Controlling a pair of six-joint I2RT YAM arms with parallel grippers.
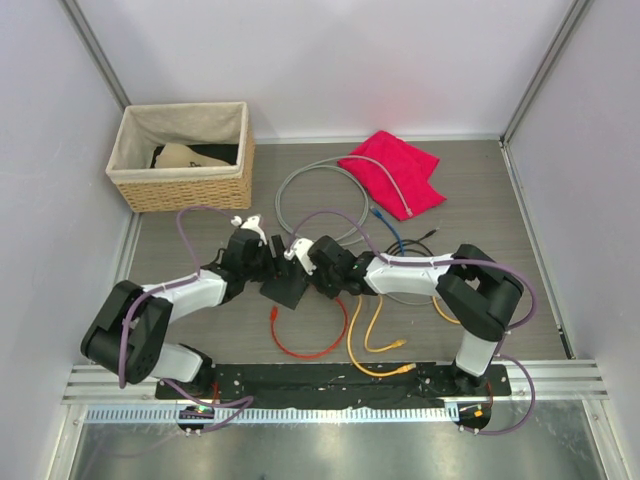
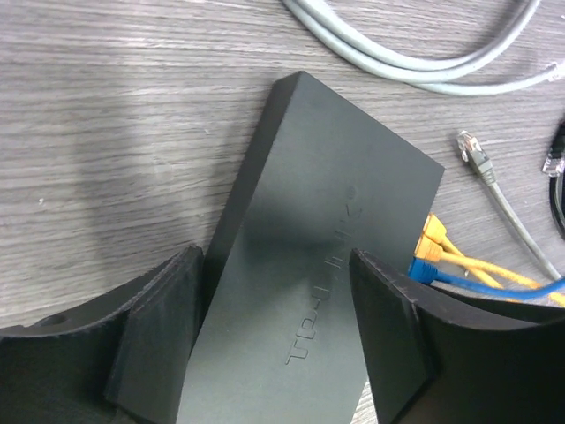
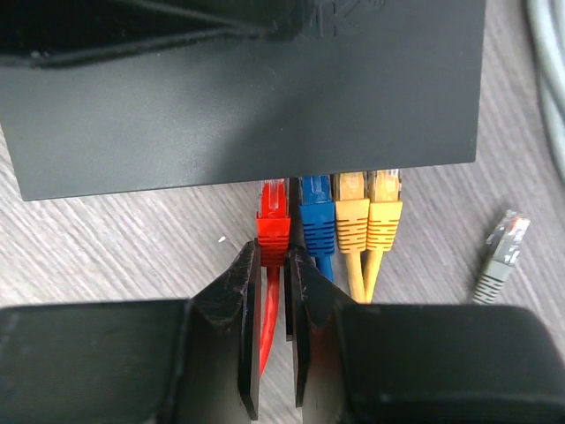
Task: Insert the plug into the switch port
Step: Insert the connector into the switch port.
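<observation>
The switch (image 1: 285, 290), a flat dark grey box, lies on the table between the two arms. My left gripper (image 2: 278, 256) straddles its width from above, jaws open. A sliver of table shows between the switch (image 2: 335, 177) and the right finger (image 2: 388, 327). My right gripper (image 3: 274, 250) is shut on the red plug (image 3: 273, 221) at its ribbed boot. The plug's clear tip sits in a port on the switch's (image 3: 247, 115) right edge. How deep it sits I cannot tell. A blue plug (image 3: 316, 221) and two yellow plugs (image 3: 366, 221) sit in the ports beside it.
A wicker basket (image 1: 125, 170) stands at the back left and a red cloth (image 1: 395, 170) at the back right. Grey cable (image 1: 300, 180) loops behind the switch, with a loose grey plug (image 3: 501, 256) to its right. Red cable (image 1: 310, 350) and yellow cables (image 1: 370, 340) trail toward the near edge.
</observation>
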